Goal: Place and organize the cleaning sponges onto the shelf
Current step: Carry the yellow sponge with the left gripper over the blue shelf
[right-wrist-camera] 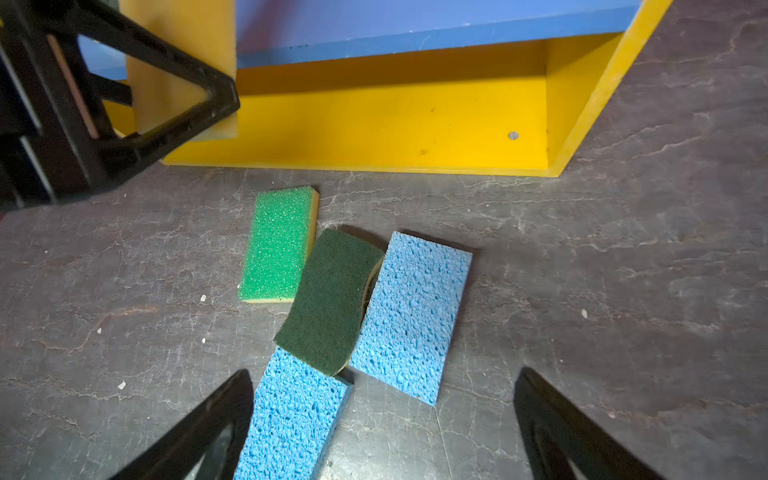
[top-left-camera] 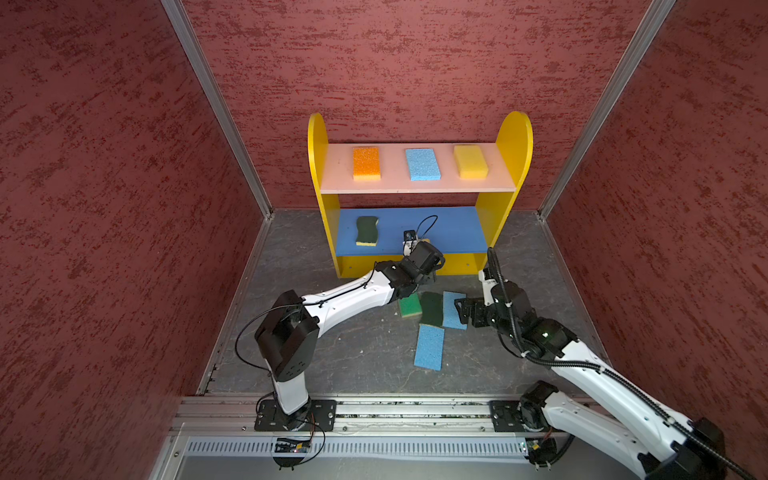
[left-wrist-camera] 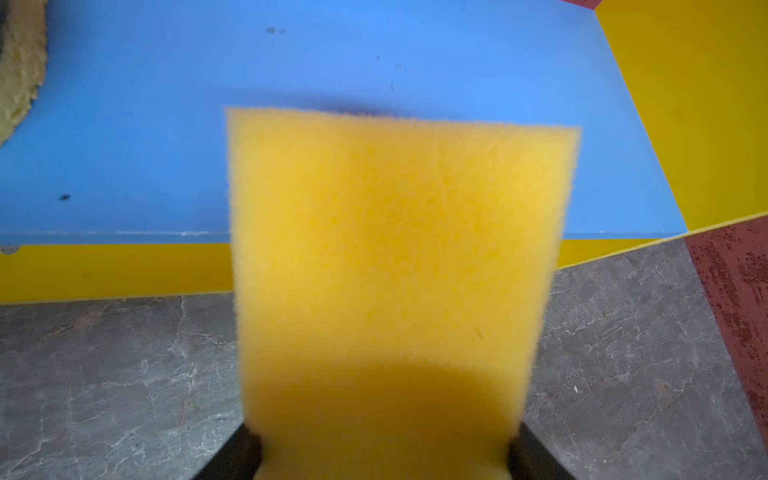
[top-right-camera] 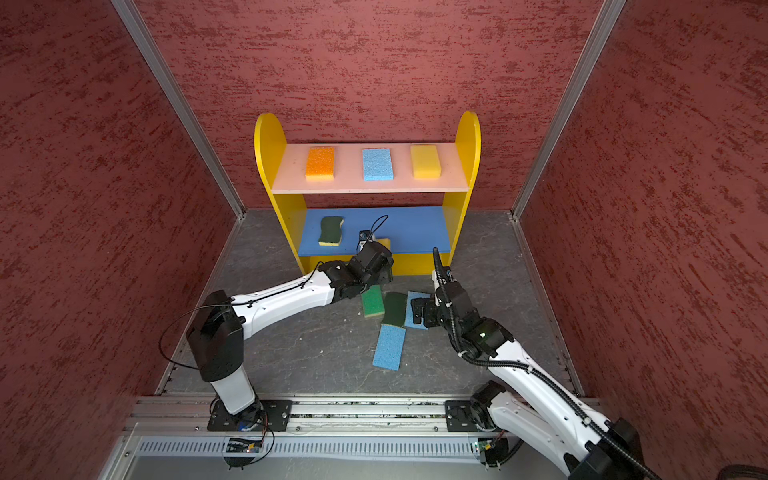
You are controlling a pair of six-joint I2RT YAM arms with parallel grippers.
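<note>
Pinching a yellow sponge by its near end, the left gripper holds it at the front of the shelf. In the left wrist view I see the sponge's free end reaching over the front edge of the blue board.

Same board, toward its left end in both top views: a wavy dark scourer, lying flat.

Pink board above: I count three in a row, well apart. They are an orange sponge, a blue sponge and a second yellow sponge.

Floor, just in front of the shelf: four in a loose cluster.
- A green-topped sponge.
- A second dark scourer, touching the green-topped one's long side.
- A blue floor sponge along the scourer's other side.
- A last blue sponge, its end under the scourer's near end.

The right gripper hovers over this cluster, jaws spread wide, nothing between them.

Red textured walls close in on three sides.
</note>
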